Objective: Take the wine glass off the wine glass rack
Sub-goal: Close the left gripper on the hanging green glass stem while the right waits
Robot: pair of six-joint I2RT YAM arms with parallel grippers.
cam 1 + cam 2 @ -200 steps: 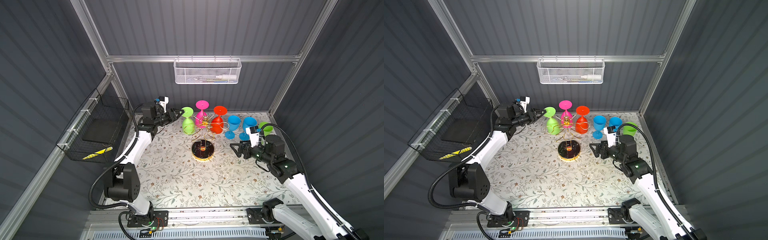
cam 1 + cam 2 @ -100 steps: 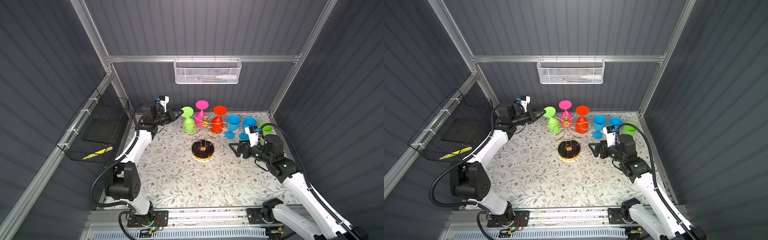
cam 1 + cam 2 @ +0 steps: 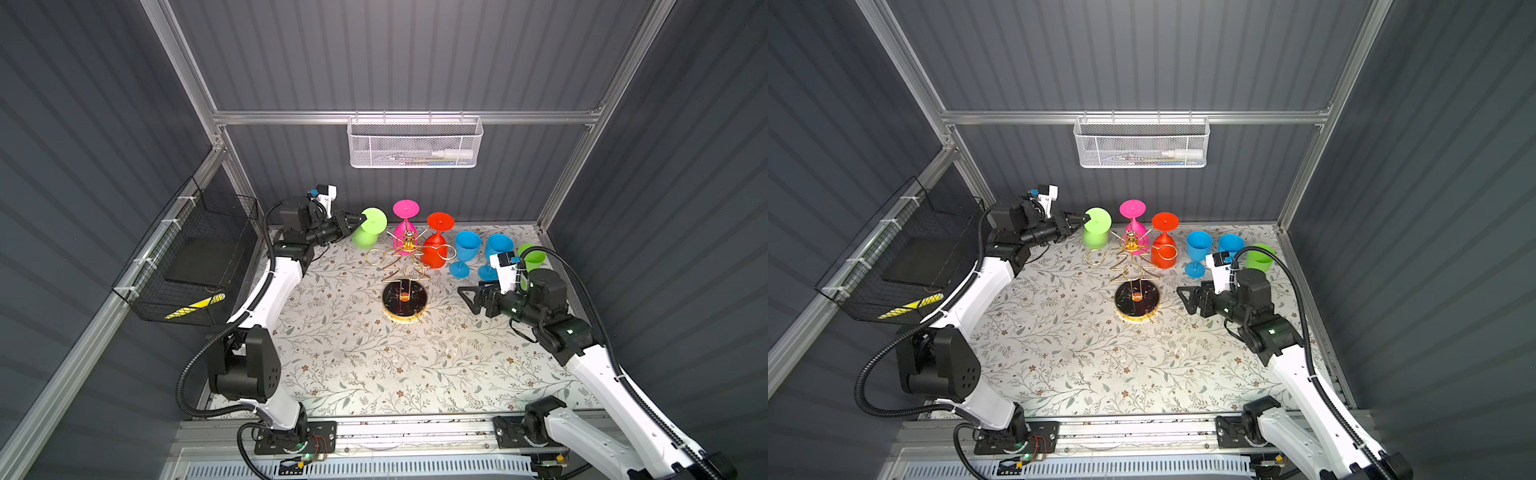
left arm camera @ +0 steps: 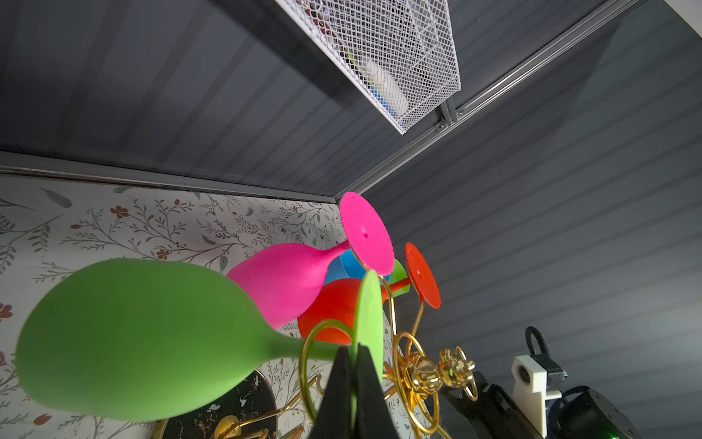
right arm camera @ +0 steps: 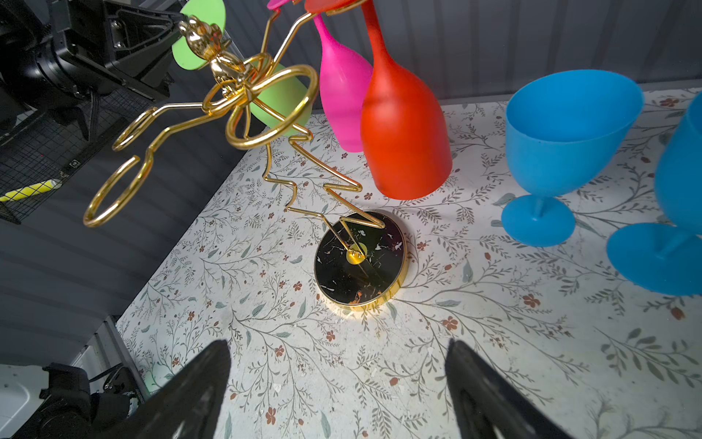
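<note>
The gold wine glass rack (image 3: 402,254) stands mid-table on its round black base (image 3: 405,298). Three wine glasses hang upside down from its rings: green (image 3: 364,238) on the left, pink (image 3: 405,227) and red (image 3: 434,251). My left gripper (image 3: 359,218) is shut on the rim of the green glass's foot disc (image 4: 368,311); in the left wrist view the black jaws pinch the thin disc, and the stem passes through a gold ring (image 4: 308,365). My right gripper (image 3: 467,300) stands open and empty, well above the table to the right of the base (image 5: 361,262).
Two blue goblets (image 3: 466,250) (image 3: 497,249) and a green cup (image 3: 532,257) stand upright behind my right arm. A black wire basket (image 3: 195,257) hangs on the left wall. A white mesh basket (image 3: 413,143) hangs on the back wall.
My left gripper has closed onto the green glass's foot disc. The right gripper has opened slightly wider and hardly moved.
</note>
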